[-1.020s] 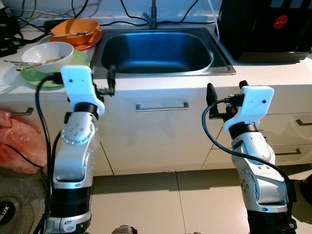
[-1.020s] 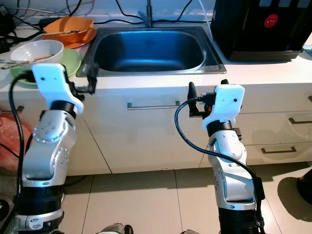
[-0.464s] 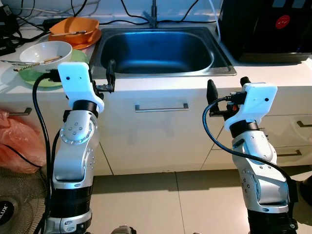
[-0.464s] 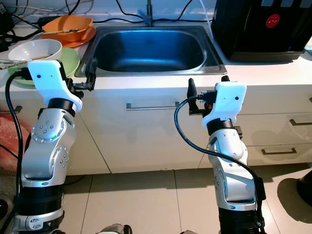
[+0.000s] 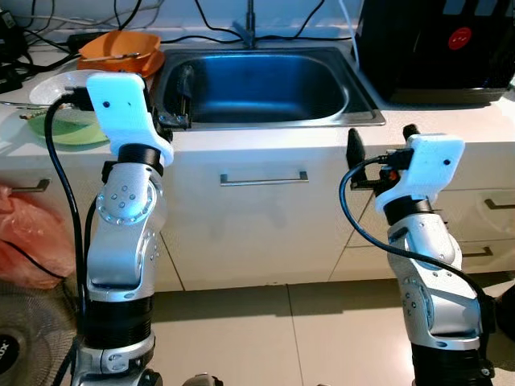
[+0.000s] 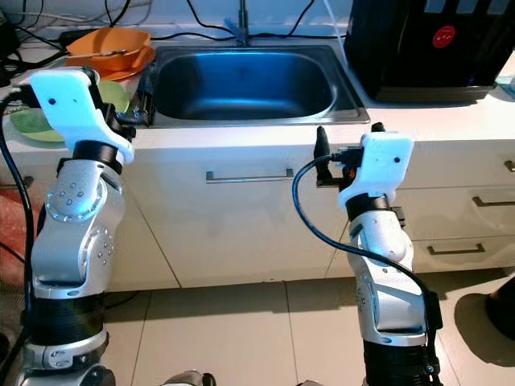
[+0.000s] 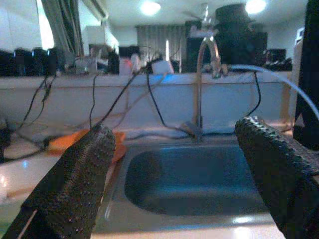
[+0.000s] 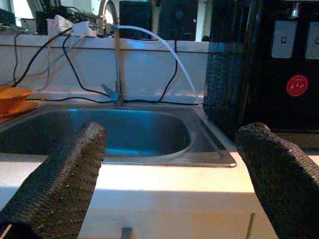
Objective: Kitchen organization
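Facing steel sink [image 5: 265, 84]; orange bowl [image 5: 121, 48] and green plate [image 5: 60, 129] leftward, black appliance [image 5: 438, 44] rightward. Left gripper [image 7: 174, 184], right gripper [image 8: 169, 174] spread wide, empty.

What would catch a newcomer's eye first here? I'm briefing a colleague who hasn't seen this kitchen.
The steel sink set in the white counter draws the eye first, deep and blue-lit, with the tap at its back. To its left sit stacked orange bowls and a white bowl on a green plate; a big black appliance stands on the right. Both arms are raised: the left tool open at the sink's left edge, the right tool open before the cabinet front.
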Controlling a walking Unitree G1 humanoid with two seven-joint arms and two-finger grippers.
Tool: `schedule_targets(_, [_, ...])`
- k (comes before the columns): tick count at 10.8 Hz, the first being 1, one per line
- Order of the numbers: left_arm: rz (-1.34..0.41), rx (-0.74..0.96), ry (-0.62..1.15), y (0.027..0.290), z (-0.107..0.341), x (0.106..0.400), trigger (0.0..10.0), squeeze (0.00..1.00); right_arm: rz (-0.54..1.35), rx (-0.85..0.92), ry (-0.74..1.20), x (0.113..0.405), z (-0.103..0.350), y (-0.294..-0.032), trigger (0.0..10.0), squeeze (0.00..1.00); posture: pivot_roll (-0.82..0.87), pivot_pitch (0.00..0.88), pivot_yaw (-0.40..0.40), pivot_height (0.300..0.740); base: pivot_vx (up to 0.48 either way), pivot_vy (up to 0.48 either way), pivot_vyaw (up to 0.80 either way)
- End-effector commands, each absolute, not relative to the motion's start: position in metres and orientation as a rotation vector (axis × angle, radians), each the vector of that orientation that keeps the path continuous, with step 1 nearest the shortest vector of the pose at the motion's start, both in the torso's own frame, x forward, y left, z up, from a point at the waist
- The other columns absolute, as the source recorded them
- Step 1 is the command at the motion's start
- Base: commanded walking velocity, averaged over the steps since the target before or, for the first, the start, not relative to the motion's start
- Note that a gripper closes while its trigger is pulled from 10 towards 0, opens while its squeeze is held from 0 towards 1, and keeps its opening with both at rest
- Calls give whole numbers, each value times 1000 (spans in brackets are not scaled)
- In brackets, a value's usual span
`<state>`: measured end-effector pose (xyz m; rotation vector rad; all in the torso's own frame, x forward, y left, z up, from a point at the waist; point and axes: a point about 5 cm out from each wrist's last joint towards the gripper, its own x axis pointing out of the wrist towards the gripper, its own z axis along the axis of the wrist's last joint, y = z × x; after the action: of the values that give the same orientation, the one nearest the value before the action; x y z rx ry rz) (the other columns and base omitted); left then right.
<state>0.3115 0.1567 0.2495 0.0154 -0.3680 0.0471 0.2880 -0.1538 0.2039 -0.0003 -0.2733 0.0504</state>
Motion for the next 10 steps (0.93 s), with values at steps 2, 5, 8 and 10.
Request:
schedule_targets(2, [90,8,-314,164,237,310,10000,0,55,2,-295,288,211,-154,10000,0,45,31,-1,740,0,0,228])
schedule_targets(5, [88,1,-318,161,239,310,10000,0,57,6,-283,288,209,-155,10000,0,42,35,-6,740,0,0,0])
schedule_targets(8, [88,9,-334,161,244,309,10000,0,55,11,-284,288,209,-155,10000,0,44,38,-8,740,0,0,0])
schedule_targets(10, [73,24,-358,158,247,308,10000,0,58,9,-293,289,211,-154,10000,0,44,39,-6,740,0,0,0])
